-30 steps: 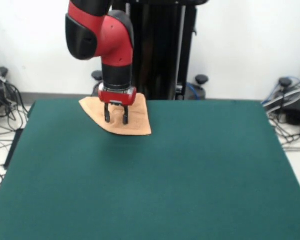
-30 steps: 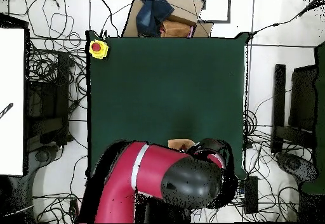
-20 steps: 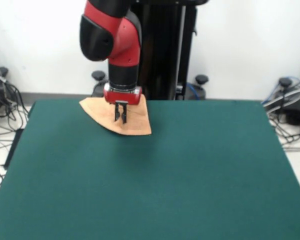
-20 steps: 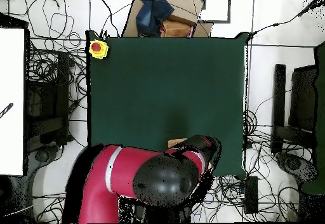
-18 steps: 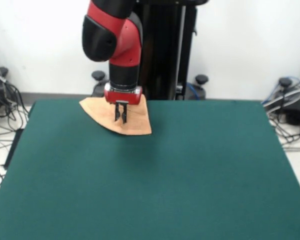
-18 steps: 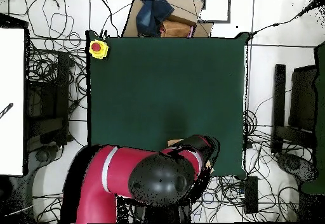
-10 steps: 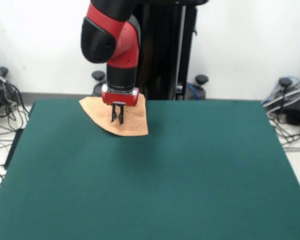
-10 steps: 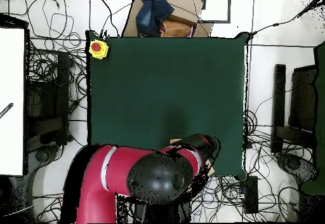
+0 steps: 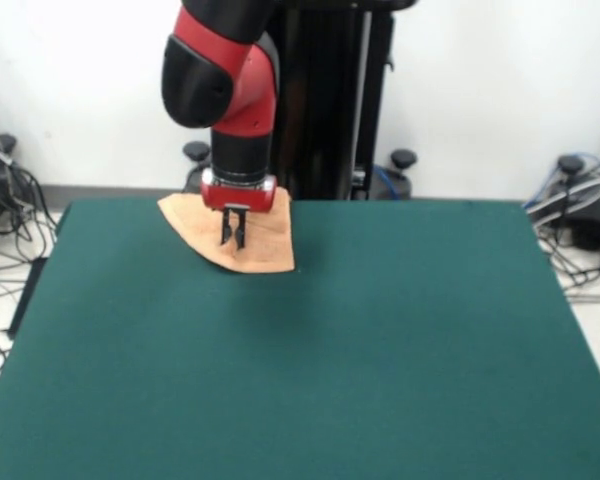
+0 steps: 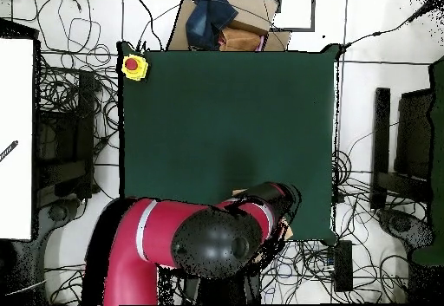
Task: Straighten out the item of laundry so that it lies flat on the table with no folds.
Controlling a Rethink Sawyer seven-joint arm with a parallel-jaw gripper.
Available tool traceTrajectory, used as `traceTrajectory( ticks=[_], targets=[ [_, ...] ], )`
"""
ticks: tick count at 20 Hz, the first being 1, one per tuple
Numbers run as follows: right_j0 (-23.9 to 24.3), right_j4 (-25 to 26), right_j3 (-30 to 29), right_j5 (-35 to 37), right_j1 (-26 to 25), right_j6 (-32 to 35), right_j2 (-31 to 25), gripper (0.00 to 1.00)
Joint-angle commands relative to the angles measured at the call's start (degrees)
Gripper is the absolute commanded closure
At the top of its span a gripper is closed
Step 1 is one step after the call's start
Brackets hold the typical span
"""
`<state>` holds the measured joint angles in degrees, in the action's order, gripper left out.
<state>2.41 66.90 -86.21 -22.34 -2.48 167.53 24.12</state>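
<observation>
Gripper (image 9: 233, 240) pointing straight down, fingers pinched close together over the towel (image 9: 265, 245), tips at or just above the cloth; looks clamped on a bit of fabric, though contact hard to confirm from the front view. Hanging from the red and black arm (image 9: 225, 80).

Towel bunched into a rough triangular fold, light orange-tan, lying at about 11 o'clock on the table (image 9: 380, 340) in the front view, close to the far edge. Not flat; one pointed corner toward 9 o'clock, a squarer corner at 5 o'clock of the gripper. In the overhead view, only a sliver of towel (image 10: 244, 192) visible at 6 o'clock of the table (image 10: 225, 120), rest hidden under the arm (image 10: 199, 242).

Dark green tabletop otherwise bare. Yellow box with red button (image 10: 133, 66) at the table's 10 o'clock corner overhead. Cardboard and dark cloth clutter (image 10: 227, 21) beyond the 12 o'clock edge. Cables (image 9: 5, 215) on white floor at both sides, white wall behind.
</observation>
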Motion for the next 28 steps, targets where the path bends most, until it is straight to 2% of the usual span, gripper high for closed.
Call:
traceTrajectory(
  ticks=[1,8,10,13,18,20,22,25,26,28],
  targets=[
    [-1.6,-6.4,12.8,4.2,-5.1,-7.4,-4.1,1.0],
    [-0.3,-0.1,15.3,8.6,-4.1,-2.4,-8.2,1.0],
    [0.5,-0.1,16.5,10.4,-4.2,-2.2,-8.8,1.0],
    [-0.4,-5.3,19.0,10.2,-5.9,-3.8,-6.3,1.0],
    [2.0,6.5,15.9,16.4,-0.1,-0.8,-15.8,1.0],
    [4.1,9.0,12.9,20.9,3.5,-3.8,-21.0,1.0],
    [8.2,9.6,10.1,25.7,6.4,-9.9,-27.4,1.0],
    [14.9,8.0,8.2,31.5,8.6,-20.7,-35.8,1.0],
    [16.9,6.8,8.1,33.1,8.9,-24.3,-37.9,1.0],
    [18.0,6.3,8.3,33.7,9.3,-26.4,-39.3,1.0]
  ],
)
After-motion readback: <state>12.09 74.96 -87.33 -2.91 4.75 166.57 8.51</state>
